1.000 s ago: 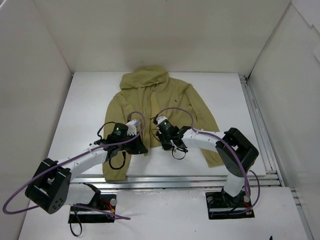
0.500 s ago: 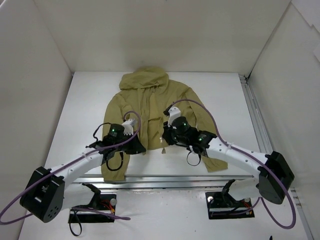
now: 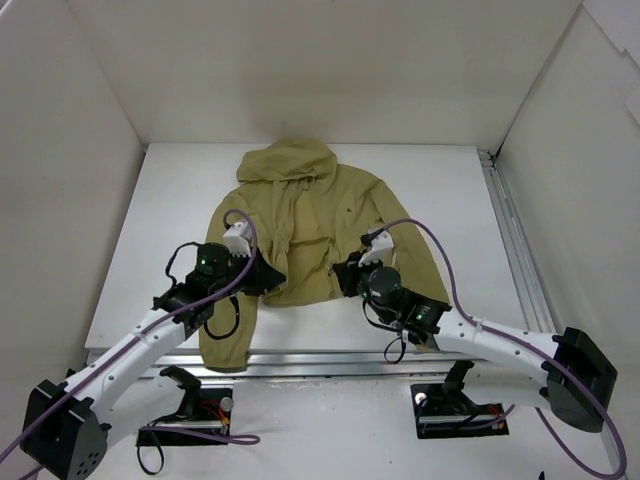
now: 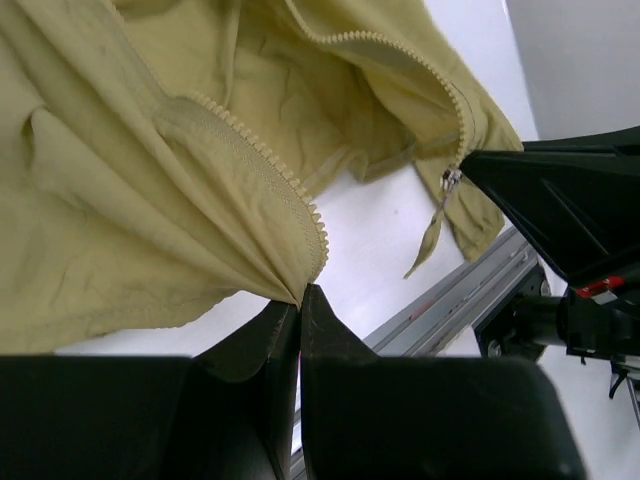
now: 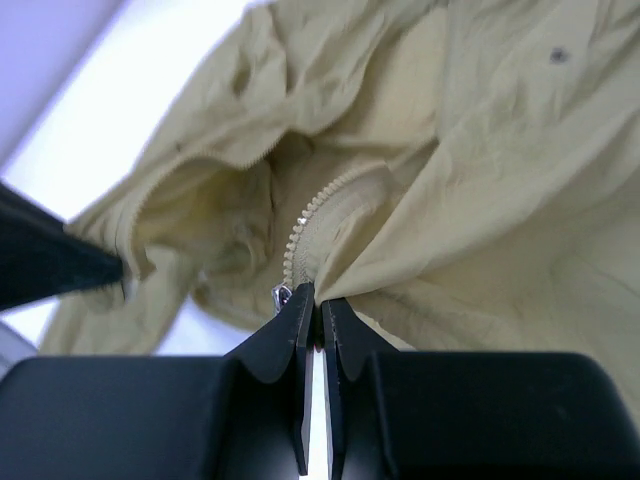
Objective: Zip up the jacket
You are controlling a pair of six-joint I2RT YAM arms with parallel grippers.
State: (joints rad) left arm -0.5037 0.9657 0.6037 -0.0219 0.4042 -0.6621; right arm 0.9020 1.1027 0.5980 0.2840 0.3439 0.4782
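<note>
The olive-khaki hooded jacket (image 3: pixel 300 200) lies face up on the white table (image 3: pixel 170 220), hood at the back, front open at the bottom. My left gripper (image 3: pixel 266 281) is shut on the lower corner of one zipper edge (image 4: pixel 300 290); the teeth (image 4: pixel 260 160) run up from it. My right gripper (image 3: pixel 346 274) is shut on the lower end of the other zipper edge (image 5: pixel 318 300), right beside the metal slider (image 5: pixel 282 295). The slider also shows in the left wrist view (image 4: pixel 452 180). A gap separates the two held edges.
An aluminium rail (image 3: pixel 400 362) runs along the table's near edge, just below the jacket's hem, and shows in the left wrist view (image 4: pixel 470 290). White walls close in the back and both sides. A second rail (image 3: pixel 512 240) runs along the right side.
Both arms have swung outward, the left to the left and the right to the right. The two held zipper ends have been lifted higher.
</note>
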